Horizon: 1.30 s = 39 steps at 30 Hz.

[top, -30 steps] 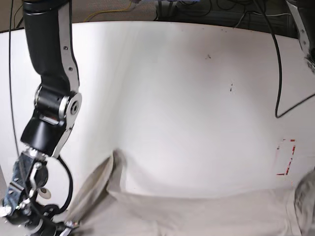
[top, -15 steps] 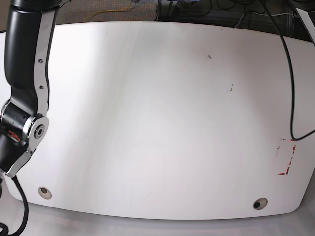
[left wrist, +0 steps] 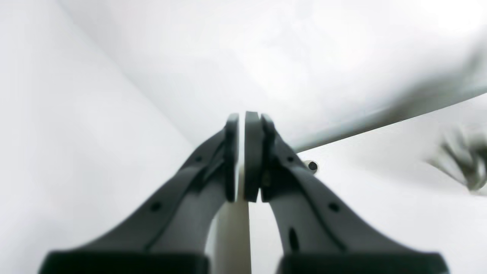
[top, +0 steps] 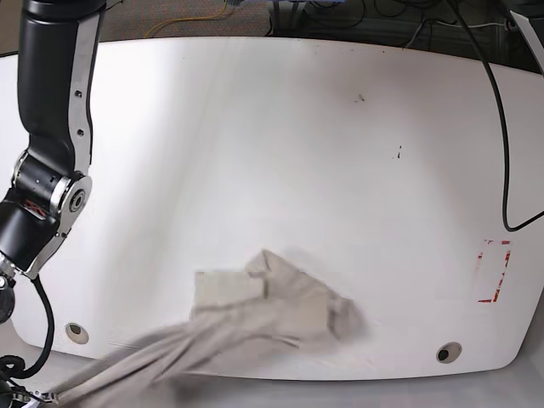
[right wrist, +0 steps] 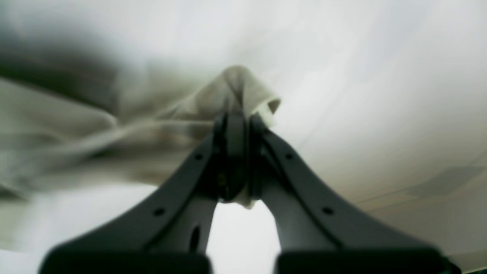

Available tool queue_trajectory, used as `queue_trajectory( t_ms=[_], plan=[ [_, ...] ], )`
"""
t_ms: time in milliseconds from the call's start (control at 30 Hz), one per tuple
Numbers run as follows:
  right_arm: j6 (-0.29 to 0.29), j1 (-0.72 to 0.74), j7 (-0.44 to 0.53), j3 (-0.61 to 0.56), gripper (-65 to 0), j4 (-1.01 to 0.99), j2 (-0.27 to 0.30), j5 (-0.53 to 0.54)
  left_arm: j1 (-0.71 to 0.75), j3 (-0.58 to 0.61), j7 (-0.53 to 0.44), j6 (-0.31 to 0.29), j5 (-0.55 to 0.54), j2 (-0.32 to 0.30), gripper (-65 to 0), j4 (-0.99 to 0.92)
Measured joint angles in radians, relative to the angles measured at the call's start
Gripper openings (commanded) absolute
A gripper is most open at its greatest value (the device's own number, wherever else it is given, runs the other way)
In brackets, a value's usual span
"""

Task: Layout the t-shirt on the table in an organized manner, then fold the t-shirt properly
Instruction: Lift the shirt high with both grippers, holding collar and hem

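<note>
The beige t-shirt (top: 263, 310) lies bunched on the front middle of the white table (top: 297, 153). A blurred tail of it stretches off the front-left edge. In the right wrist view my right gripper (right wrist: 237, 114) is shut on a fold of the t-shirt (right wrist: 243, 85), which pokes out past the tips. That gripper is below the base view's bottom-left corner. My left gripper (left wrist: 246, 116) is shut, with no cloth past its tips. A pale strip shows low between its fingers, and I cannot tell what it is. It hangs near the table (left wrist: 361, 213) edge.
The right arm (top: 51, 127) stands along the table's left side. Two round grey holes (top: 77, 331) (top: 448, 352) sit near the front edge, and one hole (left wrist: 312, 166) shows in the left wrist view. A red dashed mark (top: 493, 272) is at the right. A black cable (top: 501, 127) hangs over the back right.
A second ago the t-shirt lay along the front edge, then it dropped out of view. Now it has been thrown onto the table's front middle. The right arm has shifted left.
</note>
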Motion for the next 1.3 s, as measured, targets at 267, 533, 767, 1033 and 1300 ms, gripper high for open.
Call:
queue_trajectory(
  t_ms=[267, 533, 767, 1033, 1300],
  plan=[
    [0.002, -0.018, -0.005, -0.006, -65.0, -0.008, -0.014, 0.001, 0.006, 0.005, 0.001, -0.002, -0.003, 0.011, -64.6, -0.001],
    [0.0, -0.017, -0.004, -0.004, -65.0, -0.007, -0.008, 0.0, 0.019, 0.005, 0.0, -0.002, -0.003, 0.006, -64.6, -0.001],
    [0.0, -0.045, -0.005, -0.004, -65.0, -0.006, -0.012, 0.0, 0.082, 0.005, 0.003, -0.002, -0.003, 0.006, -64.6, -0.001],
    [0.0, -0.06, -0.058, -0.003, -65.0, 0.045, -0.041, -0.003, 0.191, -0.024, 0.001, -0.003, -0.012, 0.027, -64.6, 0.001],
    [0.0, -0.042, -0.156, -0.005, -65.0, 0.179, -0.146, -0.004, 0.292, -0.146, 0.002, -0.002, 0.0, 0.068, -64.6, 0.001]
  ],
)
